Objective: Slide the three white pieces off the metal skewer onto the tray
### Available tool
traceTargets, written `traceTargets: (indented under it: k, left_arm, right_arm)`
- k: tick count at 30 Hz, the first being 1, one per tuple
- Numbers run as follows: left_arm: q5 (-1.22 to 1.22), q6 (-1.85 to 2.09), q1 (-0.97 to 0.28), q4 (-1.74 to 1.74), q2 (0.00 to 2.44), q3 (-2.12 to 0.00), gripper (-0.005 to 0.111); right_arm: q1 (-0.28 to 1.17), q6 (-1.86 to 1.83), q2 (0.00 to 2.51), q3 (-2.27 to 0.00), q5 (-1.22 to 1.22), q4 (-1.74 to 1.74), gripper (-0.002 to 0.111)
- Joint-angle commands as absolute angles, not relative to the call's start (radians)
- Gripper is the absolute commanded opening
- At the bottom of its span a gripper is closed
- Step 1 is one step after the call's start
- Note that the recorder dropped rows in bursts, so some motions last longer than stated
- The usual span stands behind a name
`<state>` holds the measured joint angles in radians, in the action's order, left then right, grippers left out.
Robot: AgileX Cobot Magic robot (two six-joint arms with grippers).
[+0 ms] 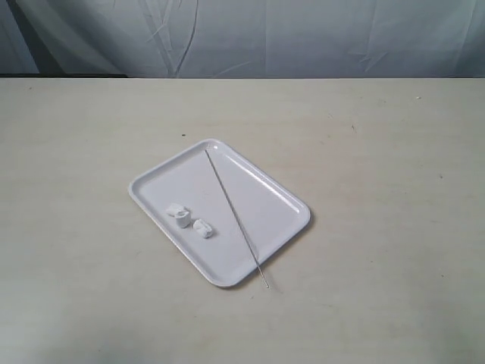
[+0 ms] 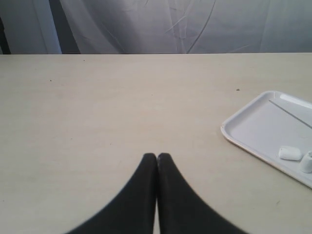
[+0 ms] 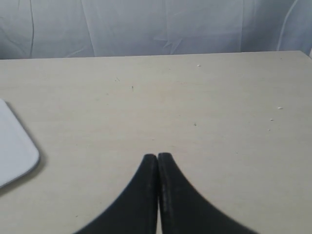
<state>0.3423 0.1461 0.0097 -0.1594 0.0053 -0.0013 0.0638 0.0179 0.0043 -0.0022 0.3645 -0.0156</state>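
Note:
The white tray (image 1: 265, 193) lies at the middle of the table, turned at an angle. The thin metal skewer (image 1: 231, 208) rests diagonally across it, bare, its near tip sticking past the tray's front rim. White pieces (image 1: 180, 214) lie loose on the tray's left part, two close together and one (image 1: 203, 227) beside them. The left wrist view shows the tray's corner (image 2: 234, 131) and a white piece (image 2: 290, 153). Neither gripper appears in the exterior view. My left gripper (image 2: 157, 156) is shut and empty over bare table. My right gripper (image 3: 157, 155) is likewise shut with nothing in it.
The beige table (image 1: 379, 136) stretches wide on every side of the tray. A grey wrinkled cloth backdrop (image 1: 303, 34) hangs behind the table's far edge. The right wrist view catches just a tray corner (image 3: 19, 156).

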Motion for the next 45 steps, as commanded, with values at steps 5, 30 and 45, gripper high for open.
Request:
traceTargets:
  k: [5,30,45]
  left_arm:
    - [0.339,0.145,0.003,-0.157,0.0,0.0,0.0]
    - [0.339,0.145,0.003,-0.157,0.0,0.0,0.0]
    - [0.339,0.145,0.003,-0.157,0.0,0.0,0.0]
  right_arm:
    - [0.058,0.035,0.0,0.0,0.368,-0.012,-0.001]
    - [0.058,-0.006,0.0,0.0,0.36,-0.015,-0.001]
    - [0.058,-0.006,0.0,0.0,0.36,-0.015,-0.001]
